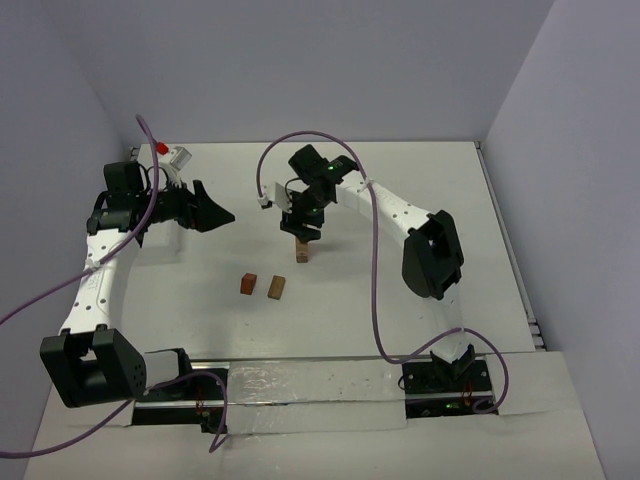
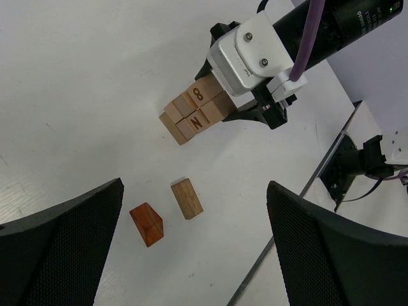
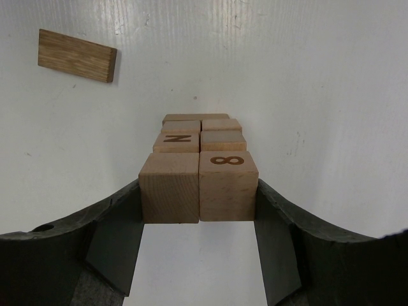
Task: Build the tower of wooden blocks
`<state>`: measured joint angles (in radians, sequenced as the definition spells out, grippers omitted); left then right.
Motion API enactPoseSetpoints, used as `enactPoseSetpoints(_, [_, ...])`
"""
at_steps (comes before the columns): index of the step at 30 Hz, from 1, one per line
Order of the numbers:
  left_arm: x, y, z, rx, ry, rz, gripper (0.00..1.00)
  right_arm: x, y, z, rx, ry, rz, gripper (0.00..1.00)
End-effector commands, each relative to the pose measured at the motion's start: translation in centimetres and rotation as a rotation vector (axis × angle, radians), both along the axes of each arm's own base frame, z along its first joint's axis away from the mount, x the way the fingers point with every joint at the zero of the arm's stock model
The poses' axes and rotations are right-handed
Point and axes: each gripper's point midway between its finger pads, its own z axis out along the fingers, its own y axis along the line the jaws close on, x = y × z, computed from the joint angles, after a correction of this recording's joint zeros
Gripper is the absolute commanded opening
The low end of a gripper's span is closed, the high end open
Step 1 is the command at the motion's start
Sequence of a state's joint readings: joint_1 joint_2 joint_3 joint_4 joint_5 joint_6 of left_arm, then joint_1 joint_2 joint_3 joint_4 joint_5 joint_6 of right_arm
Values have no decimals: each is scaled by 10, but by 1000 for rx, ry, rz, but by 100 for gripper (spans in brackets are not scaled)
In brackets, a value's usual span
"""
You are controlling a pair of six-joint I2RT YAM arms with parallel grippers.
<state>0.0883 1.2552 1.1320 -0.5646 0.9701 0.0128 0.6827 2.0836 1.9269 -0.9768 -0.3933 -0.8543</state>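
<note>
The tower [image 1: 300, 254] stands mid-table as a column of tan wood blocks, two blocks wide in the right wrist view. My right gripper [image 3: 198, 197] is shut on its top pair, a plain block [image 3: 169, 187] and one marked "8" [image 3: 228, 185], with a finger pad flat on each outer side. A block marked "N" [image 2: 197, 121] lies one tier lower. Two loose wood blocks lie on the table to the left front: a reddish-brown one [image 1: 247, 284] and a tan cuboid [image 1: 277, 288]. My left gripper [image 1: 215, 212] hangs open, well left of the tower, holding nothing.
In the left wrist view the reddish block [image 2: 146, 224] and the tan cuboid [image 2: 187, 198] lie on the table below and between the open fingers. A purple cable [image 1: 375, 250] trails along the right arm. White walls bound the table at the back and sides.
</note>
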Motion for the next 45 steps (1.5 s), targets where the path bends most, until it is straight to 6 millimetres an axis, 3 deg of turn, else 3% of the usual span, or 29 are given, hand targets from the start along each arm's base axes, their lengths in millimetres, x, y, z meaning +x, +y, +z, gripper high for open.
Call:
enactPoseSetpoints(1, [5, 1, 18, -1, -57, -15, 99, 10, 7, 10, 26, -30, 4, 46])
enactPoseSetpoints(24, [5, 3, 16, -1, -51, -13, 99, 9, 12, 5, 22, -31, 11, 54])
enactPoseSetpoints(27, [5, 3, 16, -3, -50, -14, 99, 7, 13, 3, 18, -29, 17, 59])
enactPoseSetpoints(32, [6, 3, 15, -4, -47, -14, 99, 7, 12, 2, 16, -29, 14, 76])
enactPoseSetpoints(35, [5, 3, 14, -4, -44, -15, 99, 7, 13, 5, 22, -36, 11, 99])
enactPoseSetpoints(41, [6, 3, 14, 0, -44, -11, 99, 2, 15, 9, 30, -41, 10, 100])
enactPoseSetpoints(45, [7, 4, 16, 4, -50, -6, 99, -6, 22, 31, 71, -46, 15, 100])
